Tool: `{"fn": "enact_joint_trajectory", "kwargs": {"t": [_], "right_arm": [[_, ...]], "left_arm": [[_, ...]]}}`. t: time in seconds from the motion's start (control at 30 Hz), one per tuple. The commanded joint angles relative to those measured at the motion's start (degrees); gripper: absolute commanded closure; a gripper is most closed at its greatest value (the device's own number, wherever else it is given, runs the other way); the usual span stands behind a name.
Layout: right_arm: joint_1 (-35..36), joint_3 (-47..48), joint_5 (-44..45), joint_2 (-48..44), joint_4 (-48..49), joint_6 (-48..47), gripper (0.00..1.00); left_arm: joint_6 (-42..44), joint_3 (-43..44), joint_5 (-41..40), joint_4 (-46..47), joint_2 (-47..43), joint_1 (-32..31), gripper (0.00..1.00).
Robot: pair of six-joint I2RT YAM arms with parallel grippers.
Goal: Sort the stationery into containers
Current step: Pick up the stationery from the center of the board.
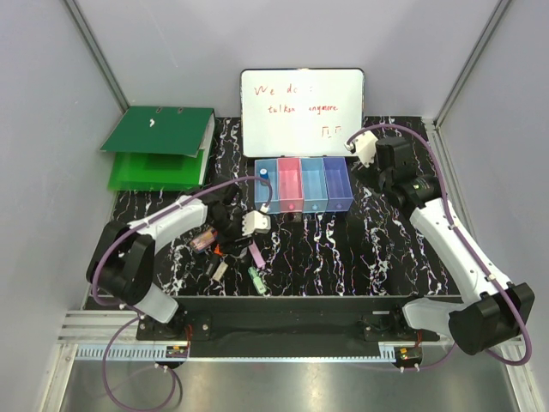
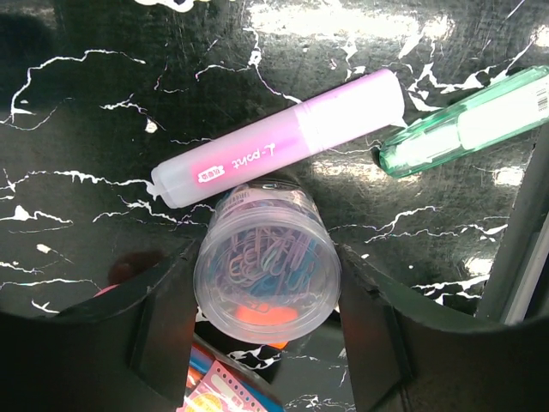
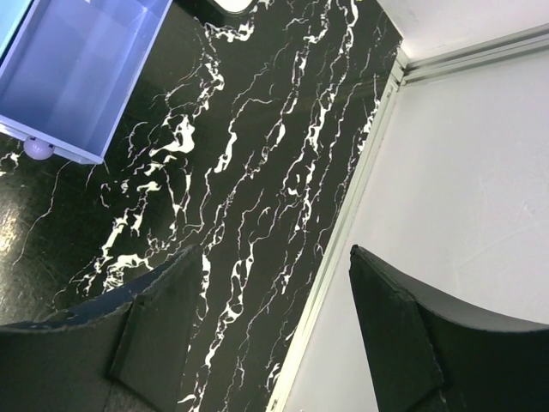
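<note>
My left gripper (image 2: 266, 287) is shut on a clear round jar of coloured paper clips (image 2: 266, 275), a finger against each side, low over the black marbled mat. Just beyond it lie a lilac highlighter (image 2: 283, 137) and a green highlighter (image 2: 463, 124). In the top view this gripper (image 1: 230, 239) sits among the loose stationery: a pink-capped tube (image 1: 202, 240), the lilac stick (image 1: 256, 256), the green piece (image 1: 256, 277) and a grey-white block (image 1: 219, 269). The four joined bins (image 1: 302, 206) stand mid-table; a blue-capped bottle (image 1: 264, 173) is in the leftmost. My right gripper (image 3: 274, 326) is open and empty, right of the purple bin (image 3: 81, 69).
A whiteboard (image 1: 302, 101) with red writing leans behind the bins. A green ring binder (image 1: 159, 146) lies at the back left. The mat's right edge and the enclosure's pale side wall show at the right of my right wrist view. A pink and blue packet (image 2: 219, 390) lies under the left fingers.
</note>
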Motion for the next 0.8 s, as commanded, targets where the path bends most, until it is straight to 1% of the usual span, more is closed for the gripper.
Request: {"fn": "enact_joint_trajectory", "kwargs": {"t": [0.0, 0.1, 0.17, 0.27, 0.37, 0.4, 0.53, 0.57, 0.67, 0.77], "right_arm": [[-0.17, -0.24, -1.23, -1.4, 0.38, 0.96, 0.24], [-0.17, -0.42, -1.23, -1.48, 0.38, 0.96, 0.24], [-0.17, -0.94, -1.31, -1.48, 0.11, 1.75, 0.23], [-0.08, -1.82, -4.11, -1.22, -1.99, 4.2, 0.23], [-0.17, -2.0, -8.33, -0.78, -3.49, 7.19, 0.23], [-0.17, -2.08, -8.87, -0.78, -3.58, 7.64, 0.23], [-0.26, -3.05, -10.45, 0.09, -4.63, 10.89, 0.23], [-0.17, -3.31, -11.06, 0.36, -4.98, 11.24, 0.23], [-0.17, -3.67, -11.51, 0.54, -5.16, 11.51, 0.23], [-0.17, -3.14, -10.46, 0.8, -4.37, 10.72, 0.23]], "left_arm": [[-0.77, -0.78, -1.1, 1.01, -3.12, -0.22, 0.91], [-0.6, 1.15, -1.72, -1.09, -5.32, -0.22, 0.94], [-0.68, 4.05, -1.63, -2.85, -6.89, -0.22, 0.95], [-1.9, 8.88, -1.37, -4.7, -8.39, -0.22, 0.95], [-3.58, 14.06, -1.37, -4.36, -8.05, -0.13, 0.96], [-4.37, 16.6, -1.63, -3.74, -7.44, -0.13, 0.96], [-9.2, 20.93, -2.68, 0.91, -2.97, -0.04, 1.0], [-9.64, 21.37, -2.95, 3.7, -2.17, -0.04, 1.0], [-10.79, 23.39, -4.18, 7.94, 1.96, -0.04, 1.0], [-11.58, 27.86, -3.48, 8.74, 7.06, -0.04, 1.0]]}}
